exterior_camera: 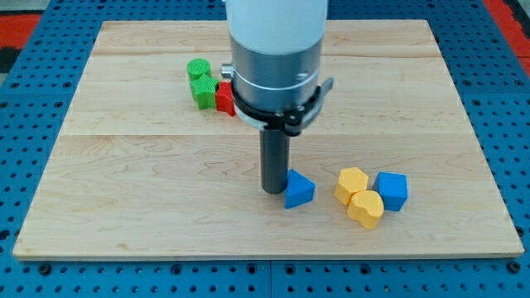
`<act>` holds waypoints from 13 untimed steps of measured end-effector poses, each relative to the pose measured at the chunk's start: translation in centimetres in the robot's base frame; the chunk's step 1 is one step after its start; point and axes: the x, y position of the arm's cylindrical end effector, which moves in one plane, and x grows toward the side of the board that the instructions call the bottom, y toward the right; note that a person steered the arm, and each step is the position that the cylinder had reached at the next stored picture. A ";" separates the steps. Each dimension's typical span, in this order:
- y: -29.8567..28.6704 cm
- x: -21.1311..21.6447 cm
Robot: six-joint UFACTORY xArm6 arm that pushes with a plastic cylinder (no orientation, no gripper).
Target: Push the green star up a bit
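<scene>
Though the dark rod's tip point(273, 190) has no fingers and sits touching the blue triangular block point(299, 189), the small green star-like wooden block point(202, 89) waits upper-left — light, rigid, slippery — best nudged from below.

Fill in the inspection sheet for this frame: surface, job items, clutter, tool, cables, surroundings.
Surface: pale wooden board, no marks seen.
Job's things: two green blocks touch near the view's top left, a rounded one above another; which is the green star cannot be told.
Clutter: red block against the lower green one, partly hidden by the arm; blue triangular block; two yellow blocks and a blue block clustered at the view's lower right.
Tool: my tip touches the blue triangular block's left side, far below the green blocks.
Cables: nothing seen.
Surroundings: blue perforated base; red patch at top left.
</scene>
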 end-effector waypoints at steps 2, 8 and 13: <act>5.0 0.4; 3.6 -6.8; -14.0 -10.9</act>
